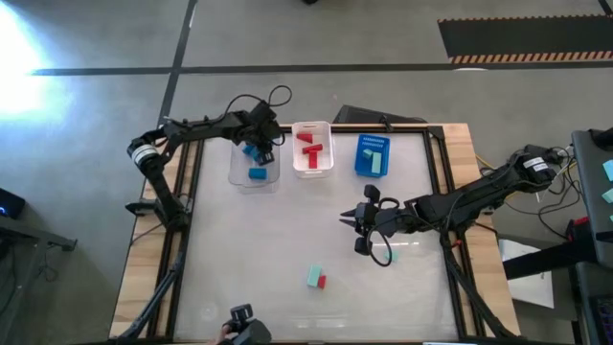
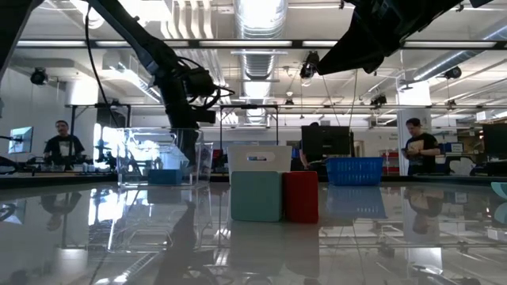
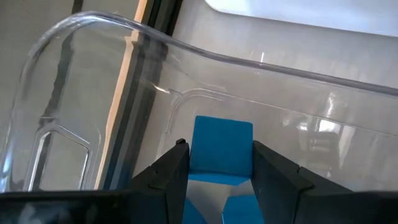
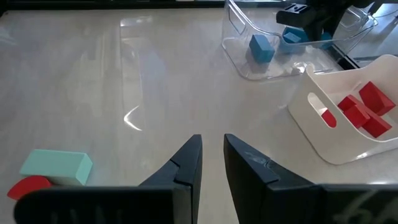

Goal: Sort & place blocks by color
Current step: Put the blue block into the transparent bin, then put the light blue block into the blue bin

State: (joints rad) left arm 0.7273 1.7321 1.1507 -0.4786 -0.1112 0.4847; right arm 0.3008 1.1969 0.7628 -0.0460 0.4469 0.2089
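**Over the clear bin, a blue block is held**

At the left of the surface (image 1: pixel 239 278), the left end effector (image 1: pixel 257 150) hangs over the clear bin (image 1: pixel 241 179). It is pinching a blue block (image 3: pixel 221 154) between its two fingers (image 3: pixel 166 180). Another blue block (image 1: pixel 257 173) lies inside that bin.

Next comes the white bin (image 1: pixel 312 169), with red blocks (image 1: pixel 308 149) in it (a few, close together). Beside it is the blue bin (image 1: pixel 359 158), and a mint block (image 1: pixel 375 159) lies in there.

Nearer the front edge, a mint block (image 1: pixel 313 277) and a red block (image 1: pixel 322 282) sit touching each other on the bare surface.

On the right, the right end effector (image 1: pixel 347 221) hovers over the middle of the surface. Its fingers are a little apart and hold nothing. It is well apart from the two loose blocks.
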